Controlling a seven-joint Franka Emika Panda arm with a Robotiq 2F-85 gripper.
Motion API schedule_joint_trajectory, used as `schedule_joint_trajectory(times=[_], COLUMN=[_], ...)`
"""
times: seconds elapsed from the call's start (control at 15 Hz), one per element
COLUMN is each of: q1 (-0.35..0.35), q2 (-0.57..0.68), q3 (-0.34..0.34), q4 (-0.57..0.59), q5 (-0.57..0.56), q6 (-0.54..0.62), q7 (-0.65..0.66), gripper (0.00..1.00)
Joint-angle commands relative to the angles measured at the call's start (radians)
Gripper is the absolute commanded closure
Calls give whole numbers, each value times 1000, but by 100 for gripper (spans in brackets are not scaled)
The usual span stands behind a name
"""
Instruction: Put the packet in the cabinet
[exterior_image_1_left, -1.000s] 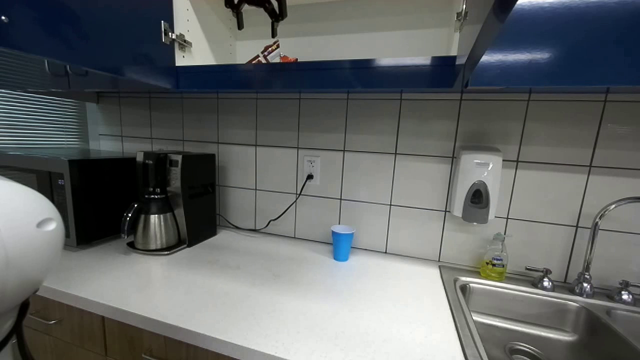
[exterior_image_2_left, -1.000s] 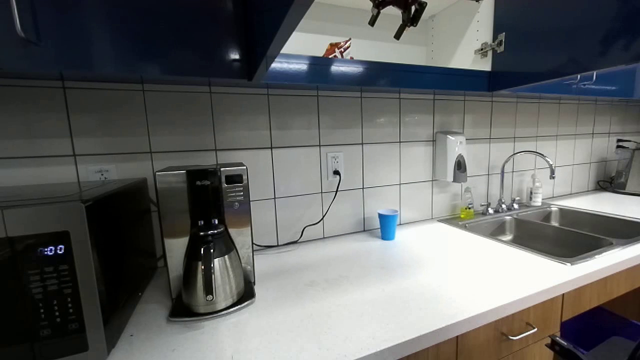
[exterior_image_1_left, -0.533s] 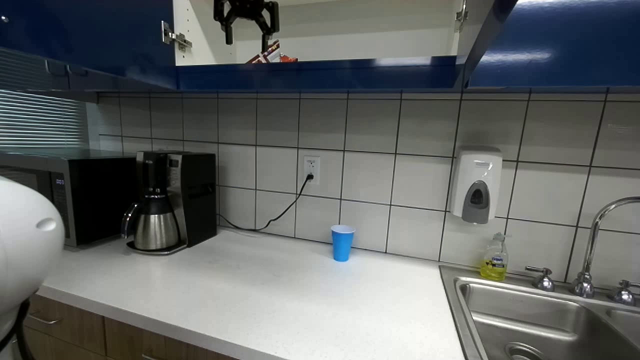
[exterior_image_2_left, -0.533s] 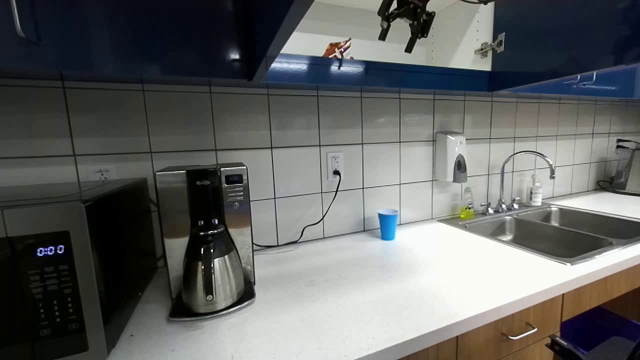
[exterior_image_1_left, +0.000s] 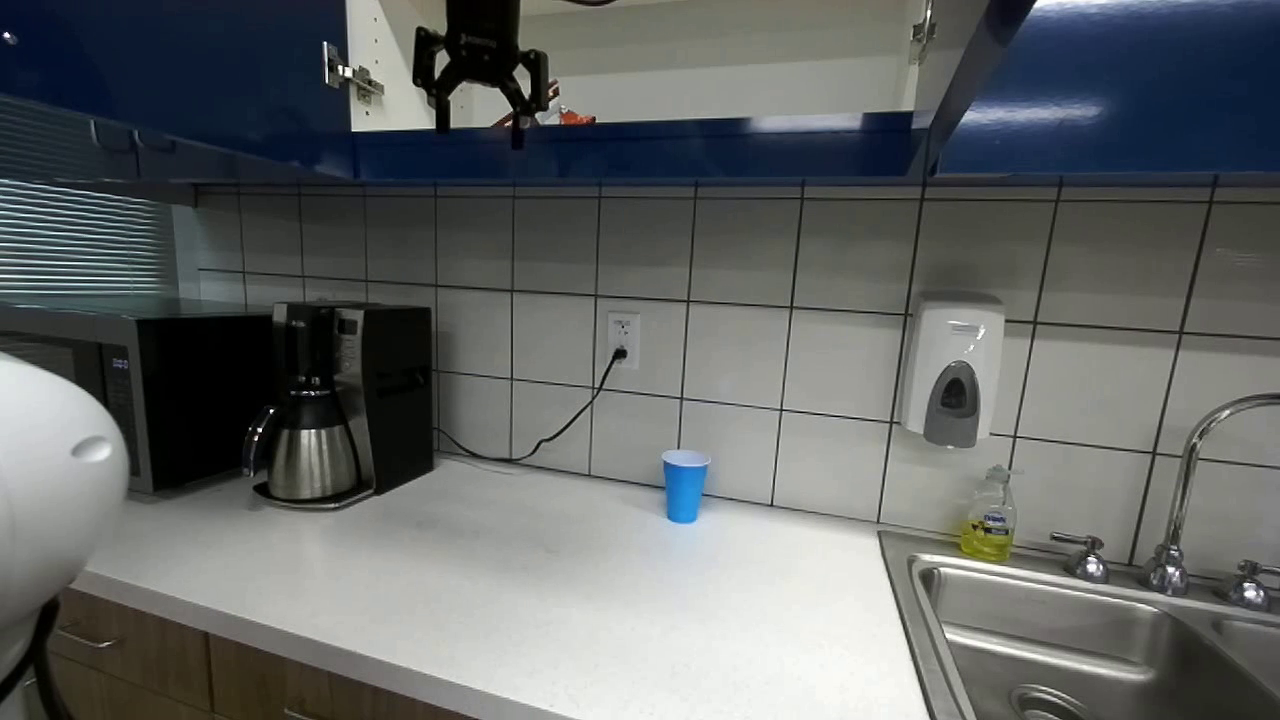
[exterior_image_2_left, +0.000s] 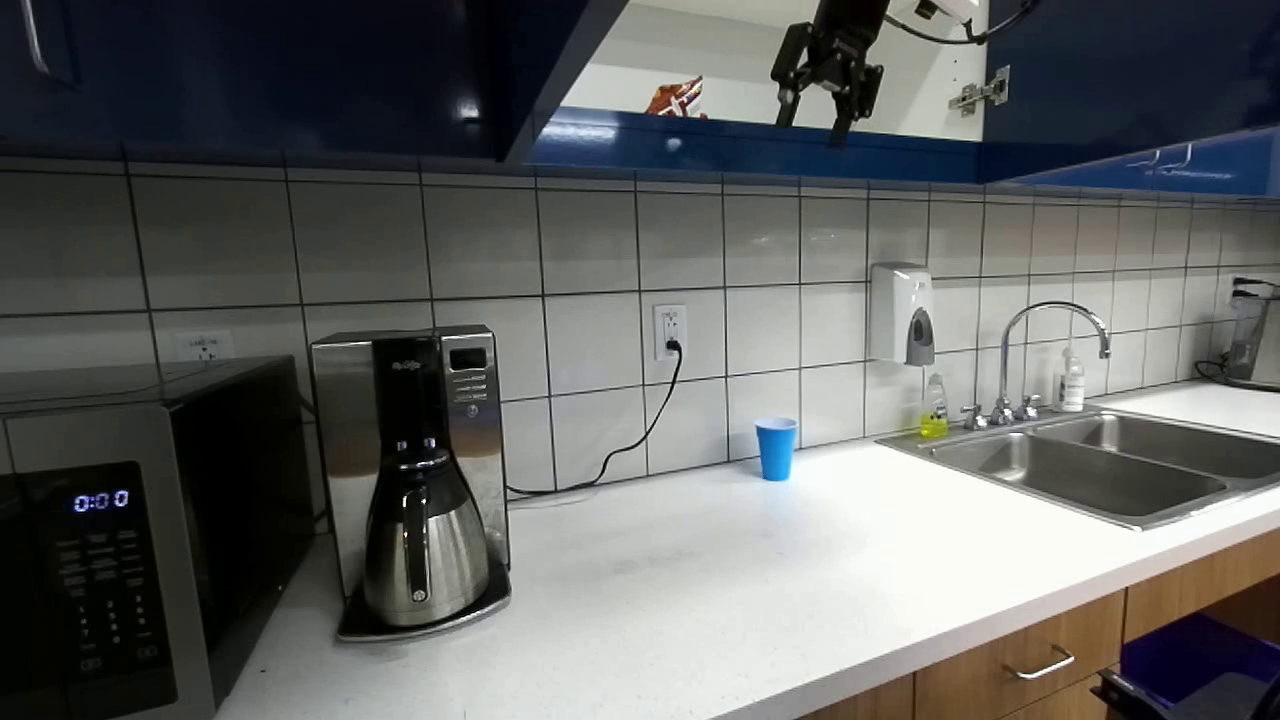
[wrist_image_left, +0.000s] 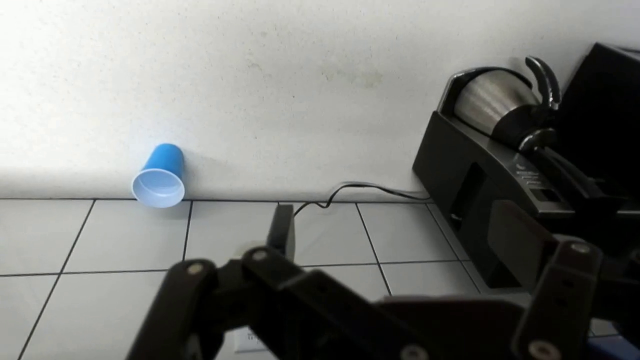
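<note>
My Robotiq gripper (exterior_image_1_left: 480, 134) hangs with jaws parted in front of the blue wall cabinet (exterior_image_1_left: 700, 151); the red-and-white snack packet (exterior_image_2_left: 677, 98) sits inside the cabinet, partly hidden by its lower edge.

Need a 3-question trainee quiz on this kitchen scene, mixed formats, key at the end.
1. Multiple choice: where is the packet?
A) On top of the microwave
B) Inside the open cabinet
C) On the countertop

2. True or false: the pincer is open and holds nothing.

3. Fill in: the blue cup stands upright between the coffee maker and the ____.

Key:
1. B
2. True
3. sink
</note>
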Motion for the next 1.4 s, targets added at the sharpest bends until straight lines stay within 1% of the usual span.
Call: schedule_joint_trajectory(times=[0.0,0.4,0.73,0.93,1.33], q1=[-29,-36,-48,-49,-59], q2=[-75,-124,-116,-99,-84], q3=[14,4,9,11,13], q4=[-129,-296,-410,-473,-571], q5=[-37,-54,-117,-165,-258], q6=[5,9,18,45,146], q7=[-51,-91,-89,-85,-69], gripper=[0,0,0,0,0])
